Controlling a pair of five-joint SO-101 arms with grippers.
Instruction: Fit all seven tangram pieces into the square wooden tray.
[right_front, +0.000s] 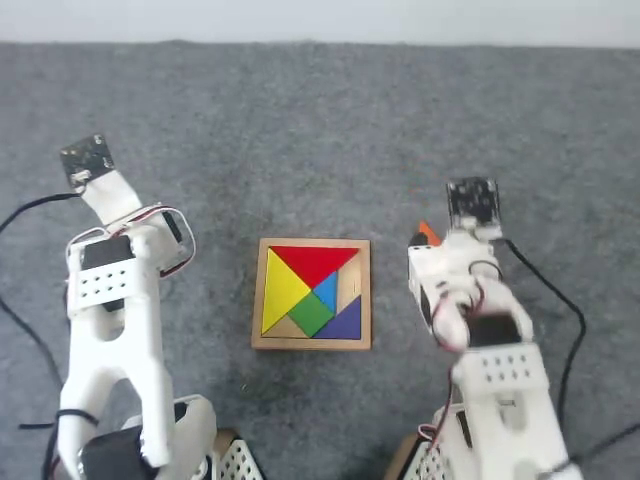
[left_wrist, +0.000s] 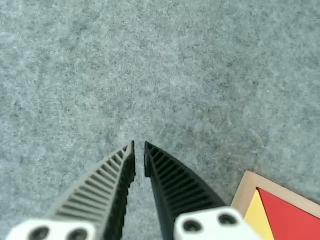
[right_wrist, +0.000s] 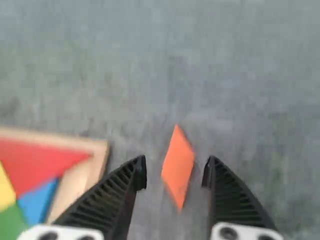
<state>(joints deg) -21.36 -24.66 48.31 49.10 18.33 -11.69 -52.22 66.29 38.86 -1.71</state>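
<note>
Item one, square wooden tray (right_front: 313, 344): it is lying flat on the grey carpet (right_front: 300, 130) at the middle of the high view, between my two arms. Contents, taking the tray as the dial: the red triangle (right_front: 313, 262) is sitting at 12 o'clock, the yellow triangle (right_front: 282, 290) at 9 o'clock, the small blue triangle (right_front: 326, 291) just off centre toward 3 o'clock, the green square (right_front: 311, 313) at 6 o'clock and the purple triangle (right_front: 343, 322) at 5 o'clock. Bare wood is showing at 3 o'clock and at 7 o'clock. Item two, orange parallelogram (right_wrist: 178, 165): it is lying outside the tray on the carpet, at about 2 o'clock from it and near its corner. Item three, my right gripper (right_wrist: 175, 162): I am holding its jaws half open, one finger on each side of the orange parallelogram, neither finger touching it. My right arm (right_front: 480, 330) is standing at 3 o'clock from the tray. Item four, my left gripper (left_wrist: 138, 146): I am keeping its jaws at a narrow slit over bare carpet, gripping nothing, near a tray corner. My left arm (right_front: 110, 300) is standing at 9 o'clock.
</note>
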